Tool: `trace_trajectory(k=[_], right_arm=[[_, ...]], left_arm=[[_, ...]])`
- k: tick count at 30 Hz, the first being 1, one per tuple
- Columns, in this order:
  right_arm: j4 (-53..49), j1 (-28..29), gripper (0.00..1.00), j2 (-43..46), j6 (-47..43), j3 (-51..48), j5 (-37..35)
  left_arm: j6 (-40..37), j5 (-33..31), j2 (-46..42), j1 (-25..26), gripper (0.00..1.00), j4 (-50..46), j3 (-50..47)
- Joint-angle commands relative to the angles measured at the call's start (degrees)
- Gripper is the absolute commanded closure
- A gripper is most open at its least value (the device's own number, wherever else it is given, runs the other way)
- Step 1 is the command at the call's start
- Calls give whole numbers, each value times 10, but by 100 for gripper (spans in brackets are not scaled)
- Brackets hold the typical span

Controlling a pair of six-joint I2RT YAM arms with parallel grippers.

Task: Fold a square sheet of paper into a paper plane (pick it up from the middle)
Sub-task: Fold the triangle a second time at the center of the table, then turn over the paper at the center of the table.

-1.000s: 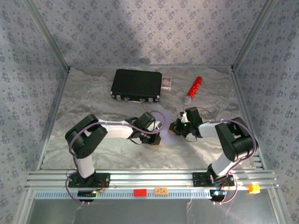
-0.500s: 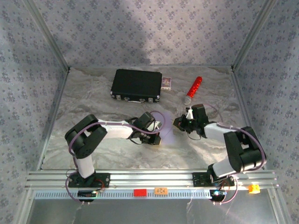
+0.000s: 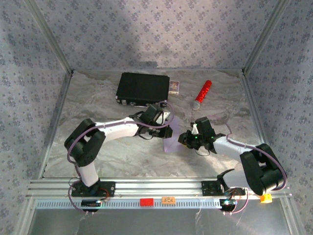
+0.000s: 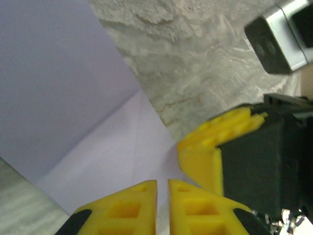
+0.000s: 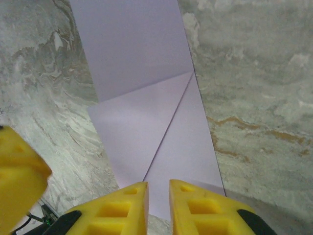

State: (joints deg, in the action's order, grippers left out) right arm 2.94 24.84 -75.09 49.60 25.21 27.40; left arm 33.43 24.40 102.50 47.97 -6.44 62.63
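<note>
The pale lilac sheet of paper (image 3: 170,141) lies flat on the marbled table between both grippers. It is folded to a narrow strip with a slanted crease (image 5: 146,98). My left gripper (image 3: 166,129) hovers at the paper's left edge. Its yellow fingertips (image 4: 163,182) stand a thin slit apart over the lilac sheet (image 4: 73,98). My right gripper (image 3: 184,140) sits at the paper's right edge. Its jaws (image 5: 158,183) are a little apart above the strip's near end, with nothing pinched. One right finger (image 4: 205,147) shows close beside the left fingertips.
A black case (image 3: 143,89) lies at the back, with a small white-and-dark card box (image 3: 174,86) at its right end. A red-and-silver cylinder (image 3: 202,94) lies behind the right arm. An aluminium rail (image 3: 156,186) runs along the near edge. Patterned walls enclose the table.
Both grippers went from shut to slightly apart. The left gripper moved toward the back. The right gripper swung back, then came nearer. The paper now lies flat between them.
</note>
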Motion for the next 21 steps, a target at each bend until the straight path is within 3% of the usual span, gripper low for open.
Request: trace_trajectory(k=[1,11,21], right_arm=[[-22,11,78,6,14,-6,-17],[-68,27,68,12,22,-3,-40],[-72,39,58,10,30,2,-56]], left_arm=[[-26,-4,36,-2,90,-41,20],[-17,-23,77,-2,100,-39,-9],[-12,-20,71,0,100,-25,-34]])
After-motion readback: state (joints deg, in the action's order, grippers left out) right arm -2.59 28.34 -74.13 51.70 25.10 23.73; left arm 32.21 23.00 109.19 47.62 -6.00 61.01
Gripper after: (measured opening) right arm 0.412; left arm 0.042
